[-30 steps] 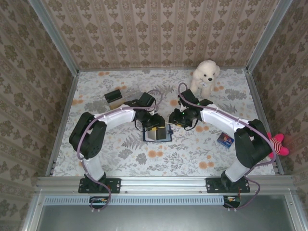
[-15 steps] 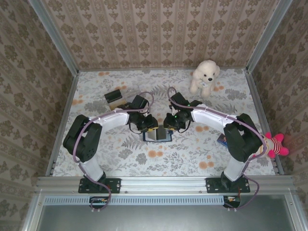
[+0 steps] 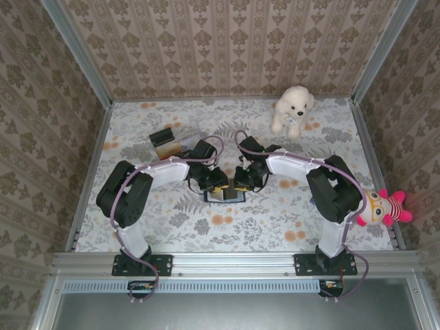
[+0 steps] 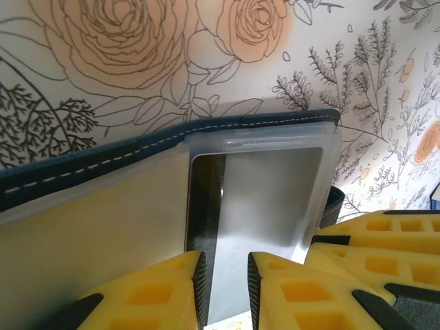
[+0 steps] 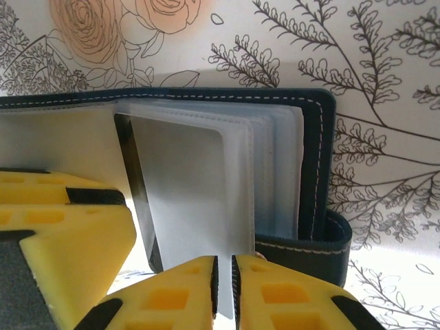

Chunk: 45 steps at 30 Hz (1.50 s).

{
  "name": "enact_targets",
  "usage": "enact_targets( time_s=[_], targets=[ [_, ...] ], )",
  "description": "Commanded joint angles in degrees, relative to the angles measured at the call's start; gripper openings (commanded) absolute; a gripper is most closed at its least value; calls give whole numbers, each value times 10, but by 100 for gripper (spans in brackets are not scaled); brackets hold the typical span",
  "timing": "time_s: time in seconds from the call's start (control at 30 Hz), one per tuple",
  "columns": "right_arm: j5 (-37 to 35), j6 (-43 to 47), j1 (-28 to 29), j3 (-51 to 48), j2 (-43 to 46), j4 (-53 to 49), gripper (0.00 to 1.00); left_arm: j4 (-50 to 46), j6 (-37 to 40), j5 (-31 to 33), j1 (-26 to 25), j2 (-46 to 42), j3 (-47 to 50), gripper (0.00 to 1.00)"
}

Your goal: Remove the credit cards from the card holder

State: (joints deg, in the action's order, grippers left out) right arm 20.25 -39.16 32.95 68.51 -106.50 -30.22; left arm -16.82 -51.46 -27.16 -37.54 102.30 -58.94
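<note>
At the centre of the flower-printed table (image 3: 275, 220), a dark navy bifold card holder (image 3: 225, 195) lies open, the right gripper (image 5: 225, 278) closing on one frosted plastic sleeve (image 5: 185, 192), the left gripper (image 4: 225, 289) narrow-jawed astride another, grip unclear.

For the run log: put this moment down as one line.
wallet: open on table | left gripper: jaws narrow around clear sleeve, grip unclear | right gripper: closing on sleeve page
</note>
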Motion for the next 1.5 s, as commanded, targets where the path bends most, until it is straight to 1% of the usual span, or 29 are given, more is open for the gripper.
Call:
enact_targets(
  time_s=[0.0, 0.33, 0.47, 0.73, 0.97, 1.07, 1.23, 1.3, 1.47],
  targets=[
    [8, 7, 1, 15, -18, -9, 15, -1, -6, 5, -2, 10, 7, 25],
    [3, 4, -4, 4, -44, -9, 14, 7, -3, -4, -3, 26, 9, 26],
    [4, 0, -8, -2, -48, 9, 13, -27, 7, 21, -3, 24, 0, 28],
    [1, 2, -10, -7, -56, 7, 13, -40, 24, 39, -3, -16, -2, 30],
    [2, 2, -12, -9, -56, 9, 13, -32, 22, 36, 0, 2, 6, 31],
    [3, 2, -11, -11, -57, 9, 13, -11, 23, 15, 1, 7, 12, 29],
    [8, 2, -11, -11, -60, 9, 12, 42, 20, -30, 5, 10, 25, 20],
    [7, 1, -11, -11, -58, 10, 13, 43, 29, -30, 6, 2, 27, 15],
    [2, -1, -12, -15, -57, 11, 12, 5, 66, -10, 11, -28, 20, 8]
  ],
)
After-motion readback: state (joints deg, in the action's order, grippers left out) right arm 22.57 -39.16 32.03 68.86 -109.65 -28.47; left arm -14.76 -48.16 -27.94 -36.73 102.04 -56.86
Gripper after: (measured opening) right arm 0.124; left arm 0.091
